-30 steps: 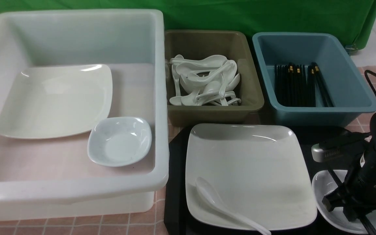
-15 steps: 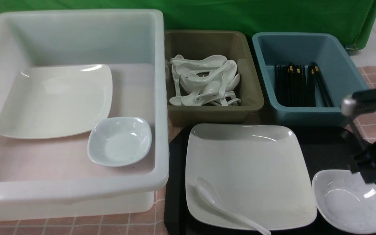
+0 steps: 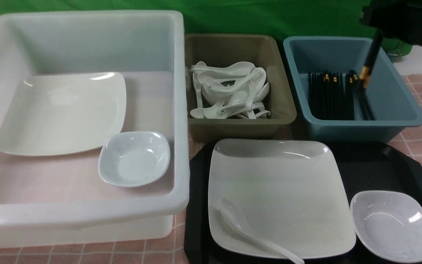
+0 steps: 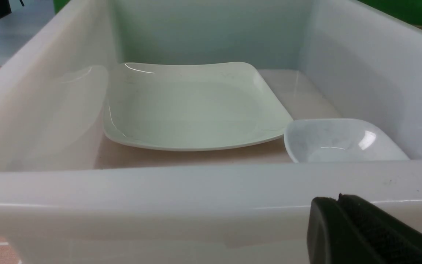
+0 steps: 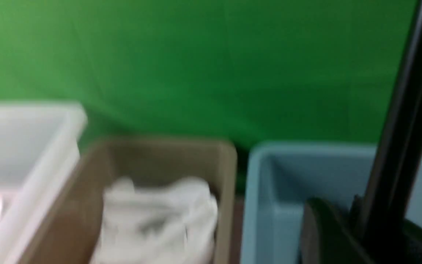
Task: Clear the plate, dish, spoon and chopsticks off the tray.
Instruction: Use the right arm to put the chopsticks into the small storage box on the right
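The black tray [image 3: 376, 165] holds the large white plate [image 3: 280, 190]. The white spoon [image 3: 249, 233] lies on the plate's near left corner, and the small dish [image 3: 392, 223] sits at the tray's right end. My right gripper [image 3: 381, 25] hangs high at the back right, shut on the black chopsticks [image 3: 369, 62]. They dangle steeply, tips down, over the blue bin [image 3: 398, 102]. In the right wrist view the chopsticks [image 5: 401, 128] run up from between my fingers [image 5: 321, 227]. My left gripper [image 4: 339, 200] is shut and empty, low in front of the white tub's near wall [image 4: 159, 190].
The big white tub [image 3: 180, 110] on the left holds another plate [image 3: 60, 113] and a small dish [image 3: 134, 157]. An olive bin [image 3: 280, 91] holds several white spoons [image 3: 229, 90]. Several black chopsticks [image 3: 330, 97] lie in the blue bin. A green backdrop stands behind.
My right gripper has risen from over the dish on the tray and swung back above the blue bin, carrying the chopsticks. The dish is now uncovered. The left gripper has not moved.
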You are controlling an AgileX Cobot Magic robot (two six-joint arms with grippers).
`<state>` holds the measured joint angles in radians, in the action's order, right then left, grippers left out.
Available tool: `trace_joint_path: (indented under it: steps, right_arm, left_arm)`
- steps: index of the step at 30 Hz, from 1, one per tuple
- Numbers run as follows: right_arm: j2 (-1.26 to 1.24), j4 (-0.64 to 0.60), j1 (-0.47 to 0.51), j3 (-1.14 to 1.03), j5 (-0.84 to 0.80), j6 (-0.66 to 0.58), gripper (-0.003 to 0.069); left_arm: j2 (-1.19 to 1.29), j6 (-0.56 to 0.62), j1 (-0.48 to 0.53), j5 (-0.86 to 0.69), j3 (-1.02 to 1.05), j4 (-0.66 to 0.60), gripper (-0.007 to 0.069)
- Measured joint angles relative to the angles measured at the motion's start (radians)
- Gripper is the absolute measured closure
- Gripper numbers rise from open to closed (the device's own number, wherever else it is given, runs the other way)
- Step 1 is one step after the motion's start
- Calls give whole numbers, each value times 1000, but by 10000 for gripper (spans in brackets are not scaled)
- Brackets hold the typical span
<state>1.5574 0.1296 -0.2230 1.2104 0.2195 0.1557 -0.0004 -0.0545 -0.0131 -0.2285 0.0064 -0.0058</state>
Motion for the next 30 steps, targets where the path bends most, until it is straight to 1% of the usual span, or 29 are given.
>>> trace_joint_path:
  steps: [3,4,6,7,9,10,11,13,14,16,17,18,19,20,21,22,24,25,26,27,28,29,30]
  right_arm:
    - [136,-2,11,68,89,0,517]
    - [146,-2,13,81,93,0,517]
    - [272,-2,38,173,85,1,517]
    - [281,-2,40,181,82,1,517]
    - [386,-2,66,281,1,49,517]
    - [393,-2,66,281,1,54,517]
    - [451,-2,79,332,-69,98,512]
    - [477,-2,82,358,-112,123,503]
    - [507,-2,83,376,-155,139,473]
    - [523,-2,82,384,-209,151,391]
    - [524,-2,82,384,-219,152,375]
    - [523,-2,81,388,-256,154,318]
    - [520,-2,81,388,-265,154,307]
    - [506,-2,81,389,-302,154,278]
    - [493,-2,81,390,-339,154,274]
    - [489,-2,81,390,-339,154,274]
    - [431,-2,81,390,-443,122,323]
    - [425,-2,81,390,-453,122,330]
    - [380,-1,81,390,-543,82,392]
    - [350,-1,81,392,-583,60,433]
    - [311,-1,81,392,-660,33,485]
    - [254,-1,81,395,-803,-7,556]
    - [221,-1,81,397,-881,-30,591]
  left_arm:
    - [0,0,0,0,0,0,620]
    - [0,0,0,0,0,0,620]
    - [0,0,0,0,0,0,620]
    - [0,0,0,0,0,0,620]
    - [0,0,0,0,0,0,620]
    - [0,0,0,0,0,0,620]
    - [0,0,0,0,0,0,620]
    - [0,0,0,0,0,0,620]
    - [0,0,0,0,0,0,620]
    - [0,3,0,0,0,0,620]
    - [0,3,0,0,0,0,620]
    - [0,2,0,0,0,0,620]
    - [0,2,0,0,0,0,620]
    - [0,2,0,0,0,0,620]
    - [0,2,0,0,0,0,620]
    - [0,2,0,0,0,0,620]
    - [0,2,0,0,0,0,620]
    - [0,2,0,0,0,0,620]
    - [0,2,0,0,0,0,620]
    - [0,2,0,0,0,0,620]
    - [0,2,0,0,0,0,620]
    - [0,2,0,0,0,0,620]
    - [0,2,0,0,0,0,620]
